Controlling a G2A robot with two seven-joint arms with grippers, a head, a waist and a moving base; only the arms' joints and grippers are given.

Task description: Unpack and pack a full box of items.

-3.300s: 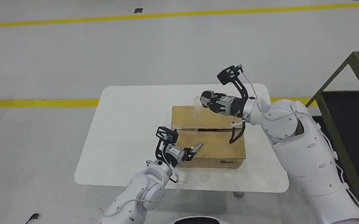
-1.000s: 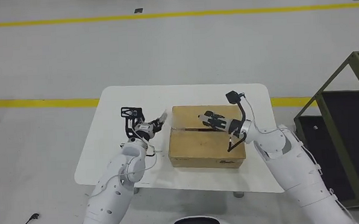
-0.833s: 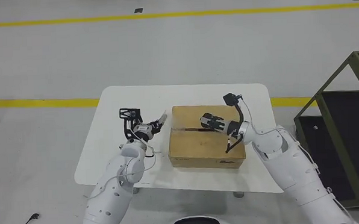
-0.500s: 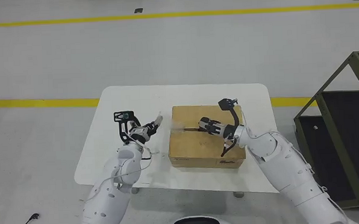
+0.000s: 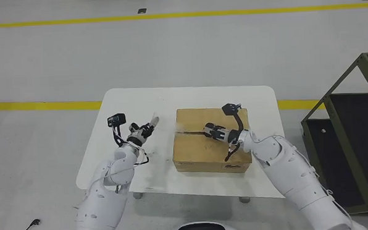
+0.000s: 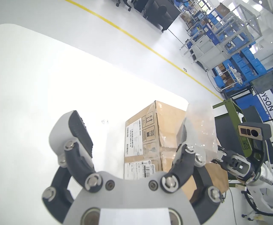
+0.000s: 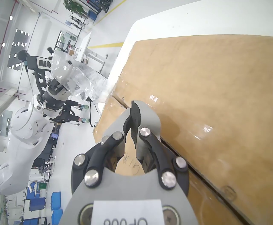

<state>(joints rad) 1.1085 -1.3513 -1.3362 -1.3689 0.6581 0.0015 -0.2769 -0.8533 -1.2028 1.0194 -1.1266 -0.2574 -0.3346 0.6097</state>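
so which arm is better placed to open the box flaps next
Right, probably: the right gripper is shut over the seam of the box. The left gripper is off beside the box, clear film clinging to it.

One cardboard box [image 5: 211, 145], one white table [image 5: 125, 108] and one green metal frame [image 5: 349, 86] share the scene with two grippers, left gripper [image 6: 131, 122] and right gripper [image 7: 134, 110], plus one scrap of clear film [image 6: 200, 125] clinging at the left's spread jaws.

The brown cardboard box [image 6: 168, 119] bears white barcode labels [image 6: 133, 133] and black handling pictograms [image 6: 149, 125] on its side, handwritten marks [image 7: 130, 163] on top; the small print is illegible.
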